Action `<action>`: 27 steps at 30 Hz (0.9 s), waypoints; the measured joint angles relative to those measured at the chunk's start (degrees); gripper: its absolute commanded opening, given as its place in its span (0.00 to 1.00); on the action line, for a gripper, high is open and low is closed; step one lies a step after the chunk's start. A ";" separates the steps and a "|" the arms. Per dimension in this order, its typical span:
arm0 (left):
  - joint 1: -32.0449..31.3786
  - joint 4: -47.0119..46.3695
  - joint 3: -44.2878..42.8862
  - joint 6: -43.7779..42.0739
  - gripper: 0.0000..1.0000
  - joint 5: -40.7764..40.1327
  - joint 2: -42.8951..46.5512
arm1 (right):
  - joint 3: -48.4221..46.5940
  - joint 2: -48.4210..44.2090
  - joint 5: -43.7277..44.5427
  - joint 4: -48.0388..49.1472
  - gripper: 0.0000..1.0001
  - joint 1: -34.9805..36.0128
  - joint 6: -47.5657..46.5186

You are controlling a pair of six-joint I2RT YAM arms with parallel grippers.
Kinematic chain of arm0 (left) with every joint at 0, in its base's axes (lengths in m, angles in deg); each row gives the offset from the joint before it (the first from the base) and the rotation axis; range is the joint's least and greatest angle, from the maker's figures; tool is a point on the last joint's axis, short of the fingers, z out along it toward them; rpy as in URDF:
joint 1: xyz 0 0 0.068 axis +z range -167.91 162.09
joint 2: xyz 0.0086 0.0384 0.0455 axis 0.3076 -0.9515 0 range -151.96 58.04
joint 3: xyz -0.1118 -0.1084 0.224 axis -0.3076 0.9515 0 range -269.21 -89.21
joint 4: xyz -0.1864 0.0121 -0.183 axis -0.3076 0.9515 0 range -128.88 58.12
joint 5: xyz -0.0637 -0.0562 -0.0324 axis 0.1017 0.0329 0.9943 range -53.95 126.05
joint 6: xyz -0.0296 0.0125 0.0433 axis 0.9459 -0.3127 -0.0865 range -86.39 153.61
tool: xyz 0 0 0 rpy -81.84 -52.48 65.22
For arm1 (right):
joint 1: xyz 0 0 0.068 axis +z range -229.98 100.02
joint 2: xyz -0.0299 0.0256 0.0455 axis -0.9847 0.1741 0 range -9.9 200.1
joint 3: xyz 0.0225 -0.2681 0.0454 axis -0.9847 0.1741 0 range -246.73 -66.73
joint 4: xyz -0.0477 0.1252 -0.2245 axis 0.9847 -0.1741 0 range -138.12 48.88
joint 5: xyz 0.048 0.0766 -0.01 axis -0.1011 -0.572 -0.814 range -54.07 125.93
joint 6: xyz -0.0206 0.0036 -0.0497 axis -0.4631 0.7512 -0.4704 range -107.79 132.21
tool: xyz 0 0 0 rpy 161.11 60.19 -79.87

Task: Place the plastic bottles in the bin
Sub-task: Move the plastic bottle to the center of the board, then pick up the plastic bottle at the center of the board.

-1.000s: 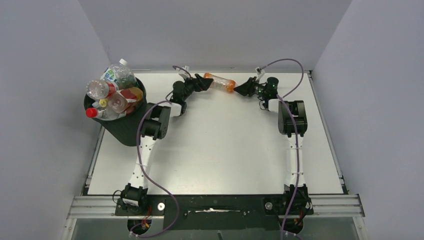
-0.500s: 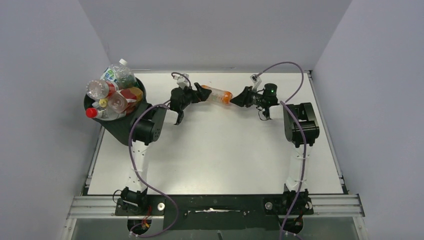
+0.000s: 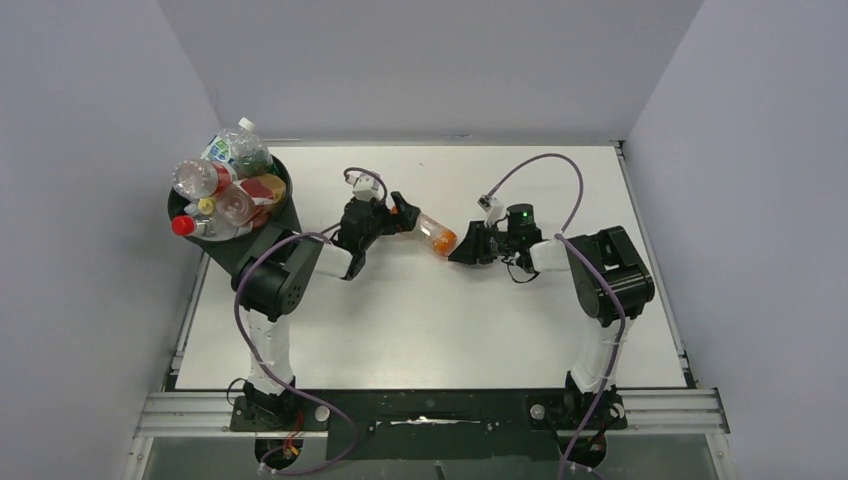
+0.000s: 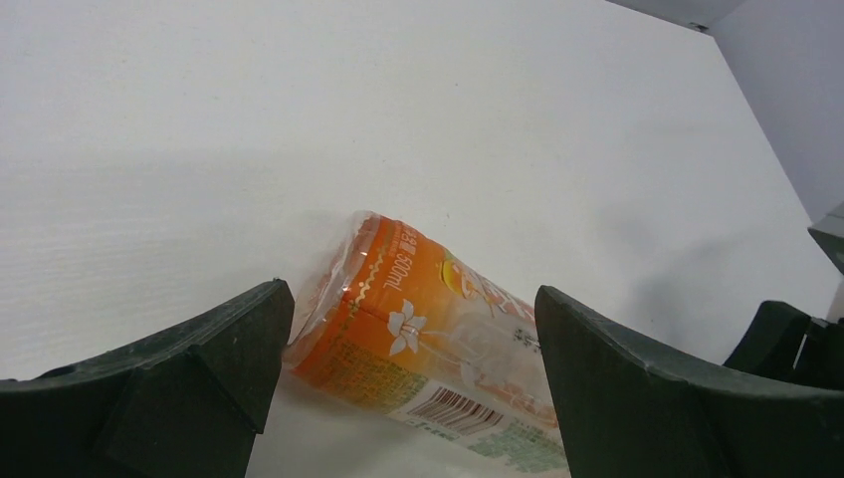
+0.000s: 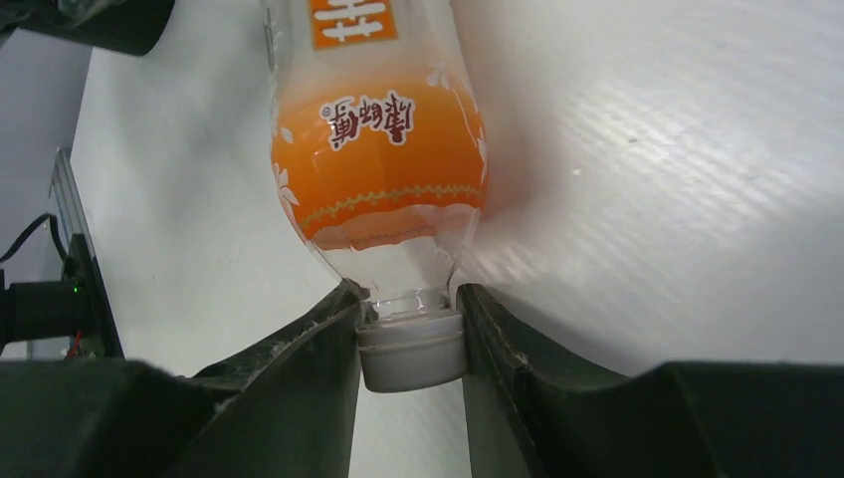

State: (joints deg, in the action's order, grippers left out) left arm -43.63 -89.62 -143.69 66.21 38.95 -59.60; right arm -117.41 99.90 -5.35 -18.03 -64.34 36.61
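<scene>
Clear plastic bottle with orange label (image 3: 428, 229) lies on white counter (image 3: 450, 330) between the arms, well apart from tall black round bin (image 3: 245, 268). Right gripper (image 5: 410, 334) pinches its white cap (image 5: 411, 354). Left gripper (image 4: 413, 339) gapes wide, straddling the base. Looks empty, so probably light, thin-walled, crushable and slick. Neck is stiff but may pivot; a mid-body hold seems safer.

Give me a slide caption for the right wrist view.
Right gripper clamped on the white cap of the orange-labelled bottle, white table beyond.
</scene>
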 measured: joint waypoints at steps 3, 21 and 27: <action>-0.81 0.83 3.54 -0.48 0.90 -1.84 3.58 | 2.34 -1.38 -0.04 -1.51 0.29 1.90 -0.59; -4.68 11.72 14.71 7.48 0.91 -7.02 24.70 | 5.57 -14.64 -5.95 -10.05 0.25 -0.07 -5.55; -7.87 21.29 17.81 11.87 0.91 -11.56 34.16 | 2.38 -20.68 -11.69 -12.50 0.25 -1.09 -4.94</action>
State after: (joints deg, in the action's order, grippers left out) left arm -51.50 -68.33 -125.88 78.08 27.39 -25.44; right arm -115.03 79.22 -17.04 -30.53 -65.43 31.67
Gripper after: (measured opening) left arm 0.909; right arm 0.364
